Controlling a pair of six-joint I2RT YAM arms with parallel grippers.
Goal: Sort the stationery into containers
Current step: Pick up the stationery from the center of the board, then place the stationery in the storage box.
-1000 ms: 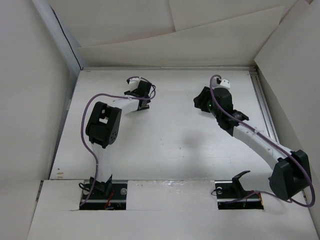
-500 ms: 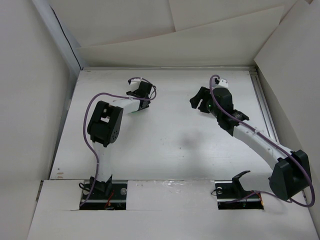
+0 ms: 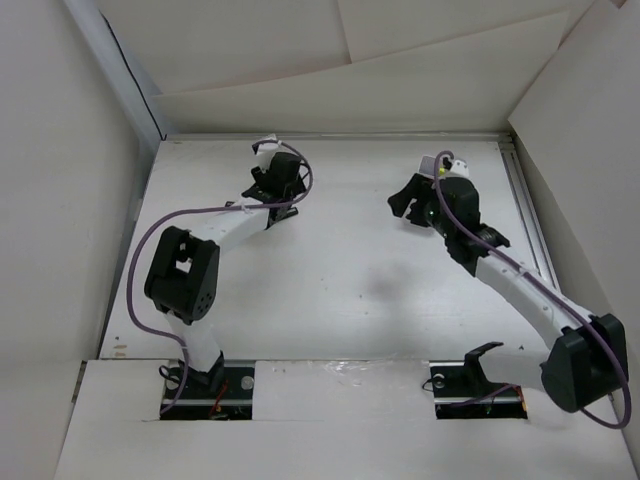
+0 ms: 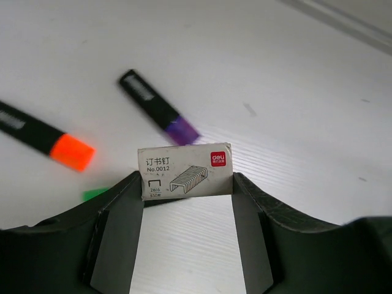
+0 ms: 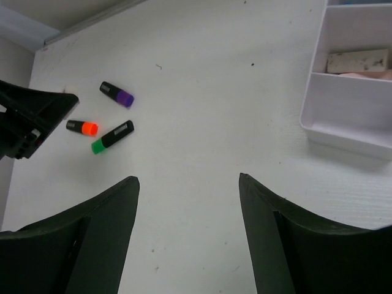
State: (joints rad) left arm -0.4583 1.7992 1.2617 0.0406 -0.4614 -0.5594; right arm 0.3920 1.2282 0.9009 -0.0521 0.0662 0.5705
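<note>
left fingers (image 4: 245, 202): closed on one staple box (image 4: 185, 171), a small pale carton with a red logo. one finger presses each side and the printed face is turned to the wrist camera. the carton is clear of the surface (image 5: 214, 92).

right fingers (image 5: 110, 202): spread wide, nothing between them, only bare surface below.

markers, count three, all black-bodied and all lying flat on the surface just beyond the left fingers:
- one purple-ended marker (image 4: 158, 107), close to the carton's top edge in the left wrist view.
- one orange-ended marker (image 4: 43, 138), to its left in the left wrist view.
- one green-ended marker (image 5: 113, 136), mostly hidden behind a finger in the left wrist view and seen whole from the right wrist. it lies just beside the orange one, not touching.

containers, count one: a white box (image 5: 318, 131) with partition walls, at the right edge of the right wrist view, well apart from the three markers. one pale eraser-like block (image 5: 358, 60) lies in one compartment. the compartment nearer the camera holds nothing visible. the rest of the box is cut off by the frame.

in the top view the markers and the box are hidden or too small to tell.
</note>
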